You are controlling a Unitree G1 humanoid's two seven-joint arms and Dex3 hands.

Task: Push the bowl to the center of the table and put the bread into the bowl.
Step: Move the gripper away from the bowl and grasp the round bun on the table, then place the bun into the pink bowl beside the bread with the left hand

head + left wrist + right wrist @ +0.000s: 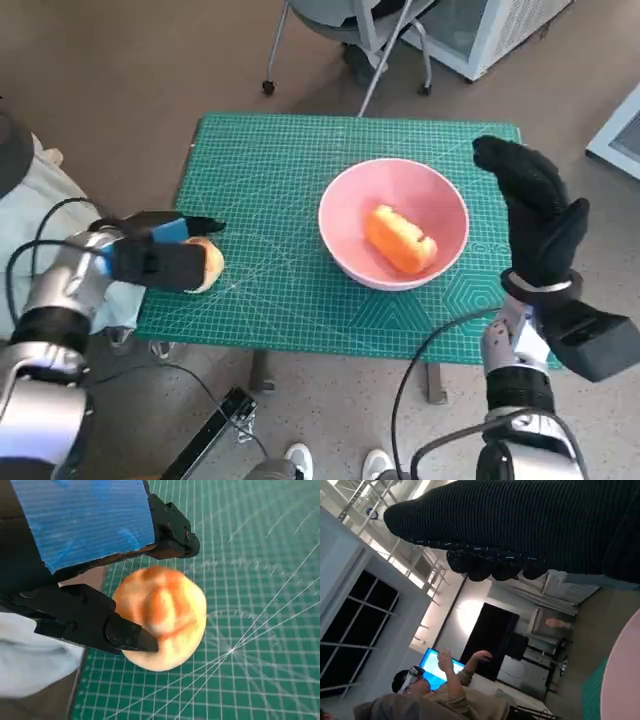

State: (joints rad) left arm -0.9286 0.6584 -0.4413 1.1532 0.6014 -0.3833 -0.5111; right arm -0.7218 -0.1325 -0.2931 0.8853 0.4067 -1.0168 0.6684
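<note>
- You see the pink round bowl (393, 222) right of the middle of the frame, on the green cutting mat with a white grid (280, 170) that covers the table.
- Inside the bowl lies an orange long piece of bread (400, 238).
- Your left hand (160, 258), black with blue tape, is at the left edge of the mat and is open around a pale round bun with an orange-brown top (162, 616); in the left wrist view the black fingers (100, 625) are spread open around the bun.
- Your right hand (535, 210), in the black knitted glove, is raised at the right side of the frame, just beside the bowl, released and holding nothing.
- In the right wrist view a person (435, 690) sits in the lower left.
</note>
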